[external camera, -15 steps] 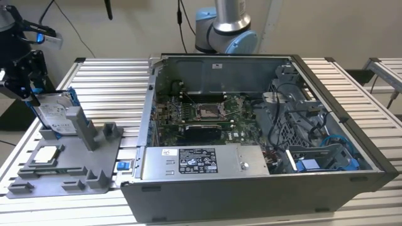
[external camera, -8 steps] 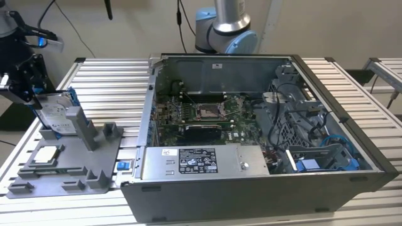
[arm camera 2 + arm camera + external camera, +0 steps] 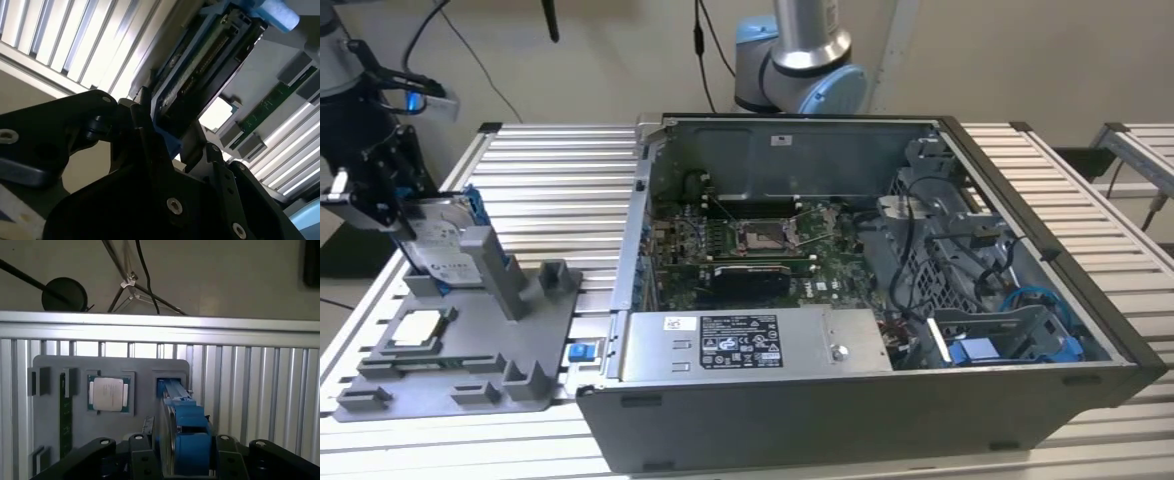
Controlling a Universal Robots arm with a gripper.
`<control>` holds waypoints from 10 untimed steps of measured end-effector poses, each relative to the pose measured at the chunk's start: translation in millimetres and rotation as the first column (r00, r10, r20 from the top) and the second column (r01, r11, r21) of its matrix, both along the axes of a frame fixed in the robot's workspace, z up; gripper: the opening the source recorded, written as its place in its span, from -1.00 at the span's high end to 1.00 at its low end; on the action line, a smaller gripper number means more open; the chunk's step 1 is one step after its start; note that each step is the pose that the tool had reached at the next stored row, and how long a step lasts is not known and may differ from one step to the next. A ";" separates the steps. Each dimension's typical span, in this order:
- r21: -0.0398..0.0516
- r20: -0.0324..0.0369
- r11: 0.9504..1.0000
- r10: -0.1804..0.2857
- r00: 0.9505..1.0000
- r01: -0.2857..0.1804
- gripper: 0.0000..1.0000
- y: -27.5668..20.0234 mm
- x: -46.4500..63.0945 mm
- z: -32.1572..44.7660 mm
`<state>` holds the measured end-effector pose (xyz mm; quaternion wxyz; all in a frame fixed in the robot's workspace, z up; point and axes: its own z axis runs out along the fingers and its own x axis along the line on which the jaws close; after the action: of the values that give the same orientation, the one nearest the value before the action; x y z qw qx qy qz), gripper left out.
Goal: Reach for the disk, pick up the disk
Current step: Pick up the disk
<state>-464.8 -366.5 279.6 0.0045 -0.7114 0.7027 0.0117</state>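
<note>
At the exterior view's left, the disk (image 3: 440, 240) is silver-grey with a white label and bright blue rails. The tray (image 3: 500, 345) is plain grey, the chip (image 3: 416, 330) silver-topped and the table (image 3: 547, 190) ribbed silver.

Silver arm, black tool.
At twelve o'clock in the exterior view the arm (image 3: 801, 60) is a silver-grey tube with pale blue joint caps (image 3: 834, 90), a black cable (image 3: 703, 45) running beside it; at ten o'clock the tool (image 3: 387, 200) is matte black with a small bright blue patch (image 3: 416, 100) at its one o'clock. In both wrist views its black links carry round silver screws (image 3: 173, 203).
</note>
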 end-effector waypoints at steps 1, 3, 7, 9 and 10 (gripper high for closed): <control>0.000 0.000 1.000 0.000 1.000 0.000 -1.00 0.0 0.0 -1.9; 0.000 0.000 1.000 0.000 1.000 0.000 -1.00 -0.1 0.0 -5.2; 0.004 0.000 1.000 0.000 1.000 0.000 -1.00 0.0 0.0 -9.3; 0.005 0.000 1.000 0.000 1.000 0.000 -1.00 0.0 0.0 -10.9; 0.005 0.000 1.000 0.000 1.000 0.000 -1.00 0.0 0.0 -11.6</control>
<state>-464.8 -366.5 268.0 0.0063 -0.7115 0.7026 0.0135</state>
